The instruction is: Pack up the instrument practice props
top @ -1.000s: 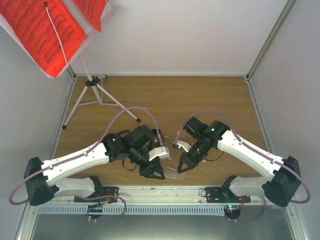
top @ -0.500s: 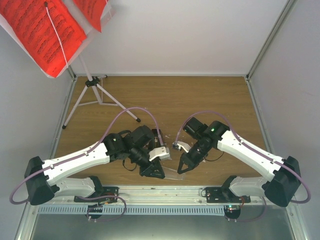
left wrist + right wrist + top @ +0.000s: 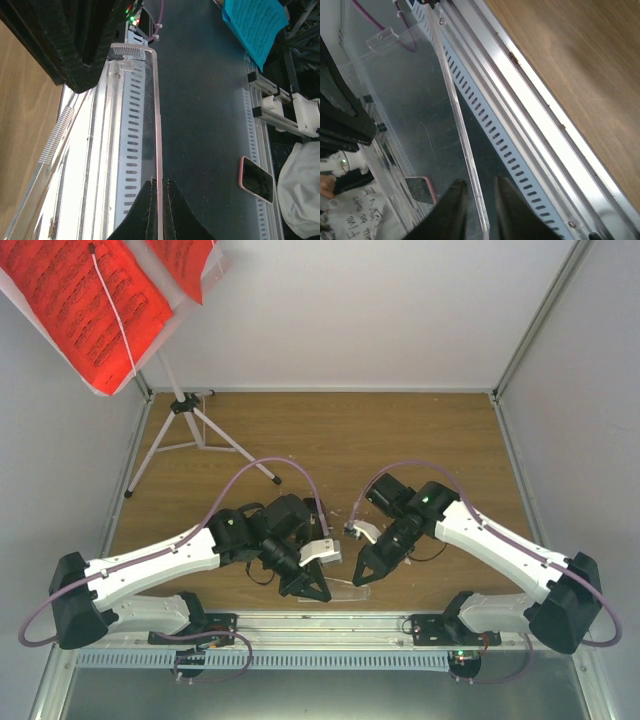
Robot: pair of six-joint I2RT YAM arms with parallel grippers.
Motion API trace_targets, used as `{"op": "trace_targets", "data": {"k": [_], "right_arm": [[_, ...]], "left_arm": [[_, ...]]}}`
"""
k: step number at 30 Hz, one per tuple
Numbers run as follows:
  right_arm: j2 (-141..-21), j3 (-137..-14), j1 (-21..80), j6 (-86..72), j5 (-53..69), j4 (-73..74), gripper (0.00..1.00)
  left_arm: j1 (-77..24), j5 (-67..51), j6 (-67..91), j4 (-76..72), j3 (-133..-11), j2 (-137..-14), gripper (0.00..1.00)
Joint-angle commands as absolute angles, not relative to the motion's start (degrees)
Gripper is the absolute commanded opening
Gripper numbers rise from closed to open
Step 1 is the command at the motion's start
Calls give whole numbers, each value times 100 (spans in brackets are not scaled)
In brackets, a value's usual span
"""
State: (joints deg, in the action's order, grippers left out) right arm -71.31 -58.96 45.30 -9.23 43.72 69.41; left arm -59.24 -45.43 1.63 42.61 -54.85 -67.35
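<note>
- The white music stand (image 3: 183, 406) stood at the far left corner of the table (image 3: 400, 440), tripod legs on the wood, with bright red sheets (image 3: 80, 300) on its tray.
- Well apart, at the near edge, a clear plastic panel (image 3: 345, 590) sat between both grippers.
- The left gripper (image 3: 160, 184) was pinched tight on the panel's thin edge.
- The right gripper (image 3: 477, 182) straddled that edge, fingers slightly parted.

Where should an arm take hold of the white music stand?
Best bet: the music stand by its thin pole above the tripod hub, from the open table side; the tray overhangs, legs splay below, the side wall is close.
</note>
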Motion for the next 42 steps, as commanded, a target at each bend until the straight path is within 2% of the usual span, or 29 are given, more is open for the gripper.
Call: {"op": "trace_targets", "data": {"k": [1,7,12,16,20,23,29,33,38,42], "right_arm": [[-6962,-6165,4552,-1088,3953,6881,25],[-6713,-6493,4403,-1443,3062,6568,51],[-6197,-6359,3518,-1387,2775,5678,65],[-5659,-6288,2660,-1500,3058,4535,82],[-5123,-6119,2434,-2055,3064,3050,98],[-4672,-5832,2404,-2519,2842,1789,100],[-3800,-5171,2399,-3037,2344,308,100],[-3529,-4817,2396,-3129,2717,-314,100],[-3662,-4444,2401,-3624,3678,-955,100],[-3778,-4104,2453,-4109,3990,-1685,100]], "left_arm": [[-5953,-4721,327,3938,-5256,-6677,0],[-5955,-4686,769,3235,-5085,-6496,0],[-5929,-4493,1525,1851,-4779,-6211,0],[-5863,-4106,1970,708,-4786,-6126,0],[-5689,-3737,2441,-384,-4884,-6129,0],[-5426,-3411,2698,-686,-5116,-6257,0],[-4831,-3478,3372,-1461,-5166,-6337,0],[-4620,-3516,3663,-1896,-5101,-6244,0],[-4510,-3609,3956,-2551,-4885,-6043,0],[-4509,-3863,4059,-2881,-4834,-5971,0]]}}
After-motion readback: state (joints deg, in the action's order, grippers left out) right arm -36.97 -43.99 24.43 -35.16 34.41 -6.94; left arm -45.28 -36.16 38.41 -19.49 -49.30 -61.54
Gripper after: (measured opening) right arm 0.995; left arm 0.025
